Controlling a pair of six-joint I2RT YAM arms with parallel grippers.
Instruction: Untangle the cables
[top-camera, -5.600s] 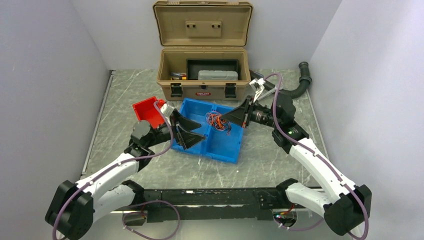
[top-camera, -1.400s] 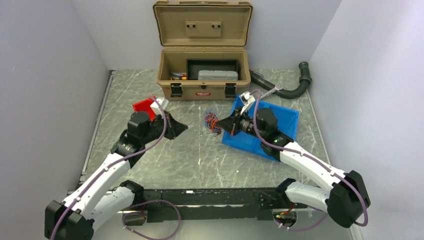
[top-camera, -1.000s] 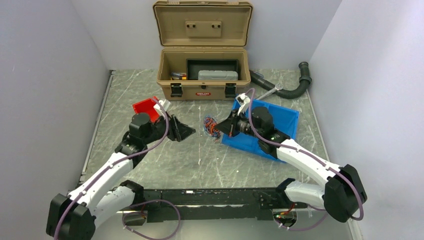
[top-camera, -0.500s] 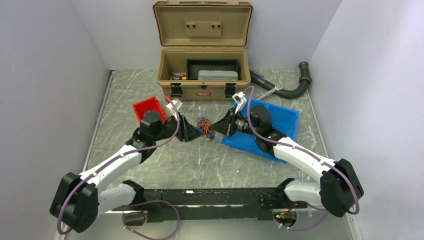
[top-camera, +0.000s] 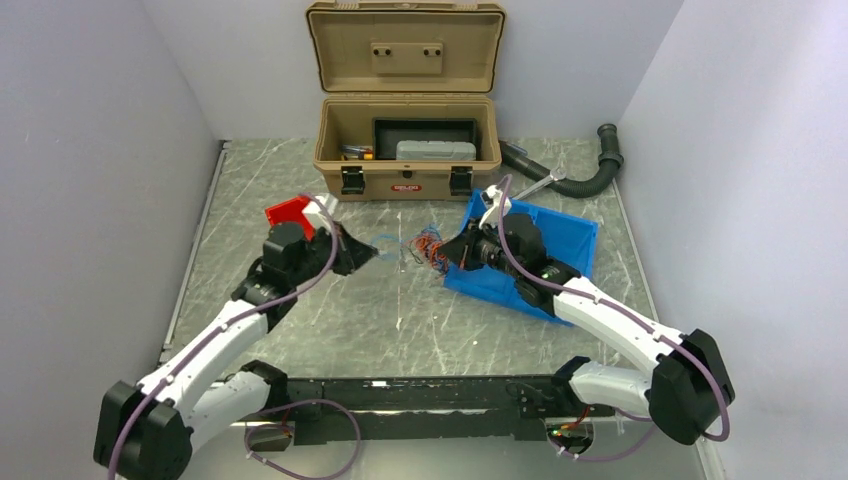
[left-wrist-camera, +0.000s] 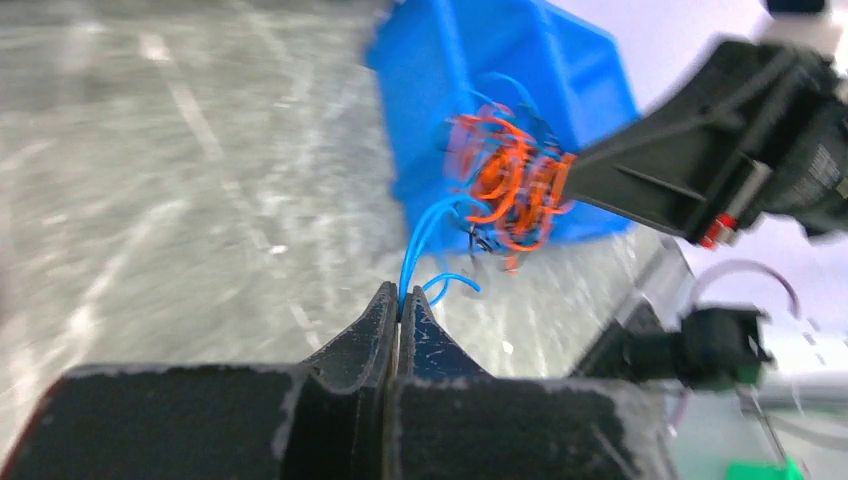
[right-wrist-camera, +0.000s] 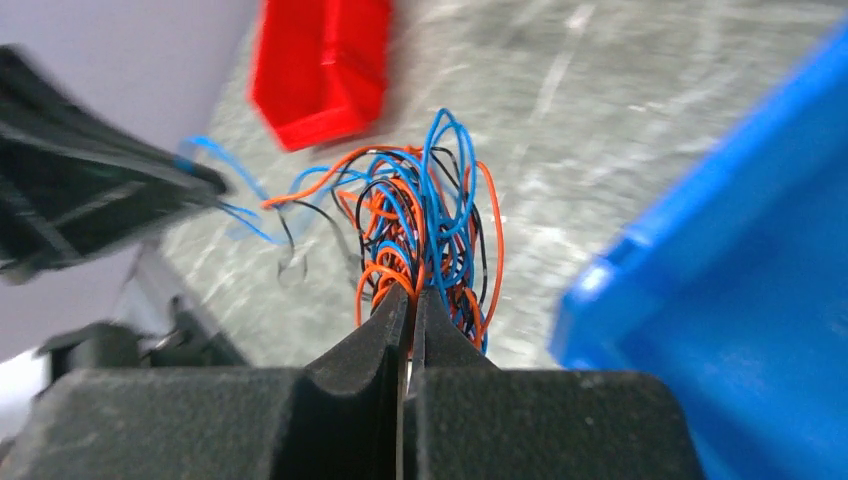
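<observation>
Centre-left in the top view, our left gripper (top-camera: 366, 254) is pinched tight on one thin blue wire strand (left-wrist-camera: 413, 235). It runs rightward into the tangle of thin orange, blue and black cables (top-camera: 428, 250) at mid-frame, apparently held off the grey marbled table (top-camera: 300, 330). Our right gripper (top-camera: 452, 252) clamps that tangle from the opposite side. The strand's long axis lies between the two grippers (we judge that the line to draw apart). The blue plastic bin (top-camera: 565, 240) sits further right.

table (top-camera: 420, 330): grey marbled | on it: tan toolbox (top-camera: 406, 176); red bin (top-camera: 284, 212); blue bin (top-camera: 572, 236); black hose (top-camera: 592, 181)
</observation>
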